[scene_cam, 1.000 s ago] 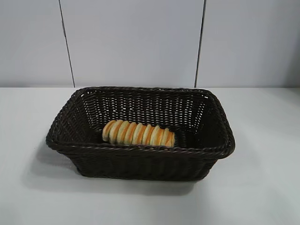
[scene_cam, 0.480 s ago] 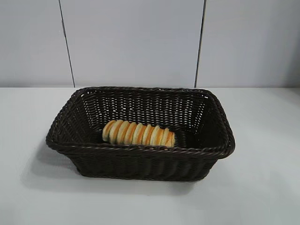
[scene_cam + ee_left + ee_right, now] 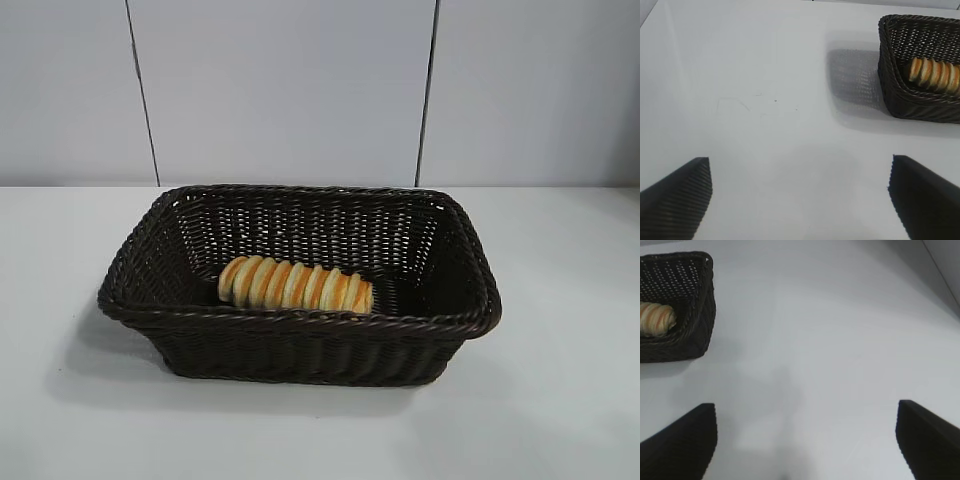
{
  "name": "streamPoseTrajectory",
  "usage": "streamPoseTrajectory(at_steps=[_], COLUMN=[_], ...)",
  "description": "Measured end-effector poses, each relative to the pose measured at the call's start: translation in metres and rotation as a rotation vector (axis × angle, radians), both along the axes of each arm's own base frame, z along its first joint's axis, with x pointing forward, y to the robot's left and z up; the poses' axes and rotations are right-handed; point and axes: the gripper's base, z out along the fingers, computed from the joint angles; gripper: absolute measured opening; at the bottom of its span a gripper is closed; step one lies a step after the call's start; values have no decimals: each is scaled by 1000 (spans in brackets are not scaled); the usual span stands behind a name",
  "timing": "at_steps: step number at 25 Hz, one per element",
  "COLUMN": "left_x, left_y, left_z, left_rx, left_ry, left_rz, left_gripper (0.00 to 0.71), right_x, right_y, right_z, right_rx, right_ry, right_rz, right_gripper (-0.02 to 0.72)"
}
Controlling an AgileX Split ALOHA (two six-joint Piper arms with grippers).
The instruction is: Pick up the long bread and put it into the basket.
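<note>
Over bare white counter (image 3: 765,100) to the left of the basket, the left end effector (image 3: 800,192) hangs with its 2 dark ridged fingers (image 3: 677,197) spread wide apart and nothing between them. The right end effector (image 3: 805,437) is placed likewise on the basket's other side, its 2 fingers (image 3: 682,440) also wide apart and empty, pointing down at plain counter. Neither touches anything, and neither shows in the exterior view.

The elongated golden-tan loaf with crosswise orange-brown and pale stripes, the long bread (image 3: 295,285), already lies inside the large rectangular dark brown woven wicker basket (image 3: 300,345). It rests on the basket floor close to the near wall, running lengthwise and roughly level, a little left of the middle. Both wrist views confirm it sits below the braided rim.

By this layout the placing step looks finished: the bread is in, both end effectors are clear of it, and the arms appear to be in their rest posture. I judge that nothing more is called for beyond holding off from the basket; a fresh grasp would only disturb a settled load.

Around the basket there is only the white counter and a pale panelled wall (image 3: 285,90) behind it. Nothing stands in the way of either arm.
</note>
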Motion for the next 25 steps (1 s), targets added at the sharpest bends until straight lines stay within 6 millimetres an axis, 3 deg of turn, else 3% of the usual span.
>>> streamPoseTrajectory(at_steps=[25], left_x=[0], left_y=[0], left_z=[0], left_rx=[0], left_ry=[0], left_rz=[0], left_gripper=[694], right_x=[8], right_y=[0], right_z=[-4], right_rx=[-12], right_ry=[-41], right_rz=[9], right_gripper=[695])
